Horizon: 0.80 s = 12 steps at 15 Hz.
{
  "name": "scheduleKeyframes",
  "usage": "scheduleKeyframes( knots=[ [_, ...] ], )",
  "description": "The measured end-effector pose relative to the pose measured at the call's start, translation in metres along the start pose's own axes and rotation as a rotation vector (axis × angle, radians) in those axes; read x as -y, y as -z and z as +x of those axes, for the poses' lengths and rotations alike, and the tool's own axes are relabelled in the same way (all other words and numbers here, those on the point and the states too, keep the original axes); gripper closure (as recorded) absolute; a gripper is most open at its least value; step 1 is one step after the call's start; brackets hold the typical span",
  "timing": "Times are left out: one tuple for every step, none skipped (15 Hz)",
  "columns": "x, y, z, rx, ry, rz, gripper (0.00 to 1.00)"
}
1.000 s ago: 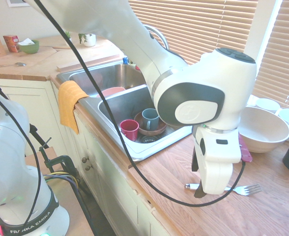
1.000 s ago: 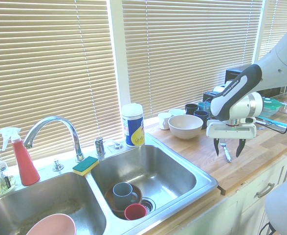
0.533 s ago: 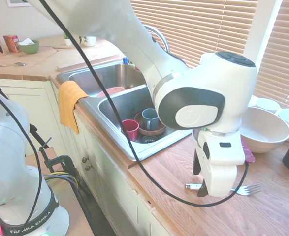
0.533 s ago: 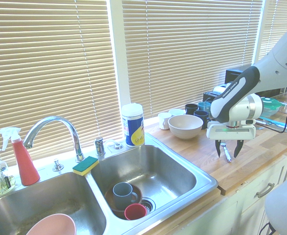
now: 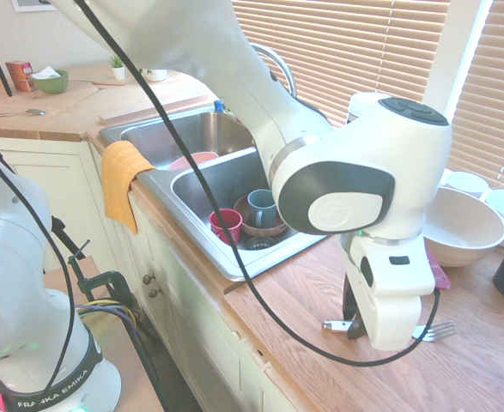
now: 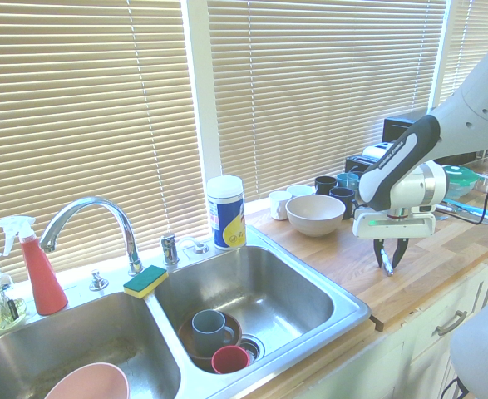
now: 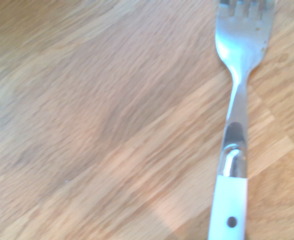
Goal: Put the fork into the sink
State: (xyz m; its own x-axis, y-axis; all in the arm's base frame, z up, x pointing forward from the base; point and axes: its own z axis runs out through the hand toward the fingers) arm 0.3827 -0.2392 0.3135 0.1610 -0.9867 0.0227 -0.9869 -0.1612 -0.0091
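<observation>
White-handled fork point(image 5: 436, 330) flat directly beneath gripper point(image 6: 388, 267), handle crossing between part-closed fingers, not yet clamped.

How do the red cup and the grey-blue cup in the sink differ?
The red cup stands on the basin floor of the sink; the grey-blue cup sits inside a brown bowl. The grey-blue cup shows a handle; on the red cup none shows. Both stand upright, mouth up, in the same basin.
</observation>
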Motion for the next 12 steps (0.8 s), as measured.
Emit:
scheduleKeyframes(
  knots=[
    [-0.001,0.000,0.002,-0.001,-0.001,0.001,1.00],
    [-0.001,0.000,0.003,-0.002,-0.001,0.002,1.00],
    [-0.001,0.000,0.004,-0.005,-0.002,0.007,1.00],
    [-0.001,0.001,0.004,-0.007,-0.002,0.010,1.00],
    [-0.001,0.001,0.005,-0.008,-0.002,0.011,1.00],
    [-0.001,0.002,0.007,-0.008,-0.006,0.014,1.00],
    [-0.001,0.003,0.008,-0.007,-0.013,0.019,1.00],
    [0.000,0.006,0.011,-0.010,-0.017,0.027,1.00],
    [0.004,0.014,0.013,-0.020,-0.017,0.041,1.00],
    [0.009,0.028,0.014,-0.032,-0.010,0.061,1.00],
    [0.016,0.048,0.010,-0.045,0.007,0.085,1.00],
    [0.024,0.072,0.000,-0.056,0.036,0.110,1.00]
  ],
)
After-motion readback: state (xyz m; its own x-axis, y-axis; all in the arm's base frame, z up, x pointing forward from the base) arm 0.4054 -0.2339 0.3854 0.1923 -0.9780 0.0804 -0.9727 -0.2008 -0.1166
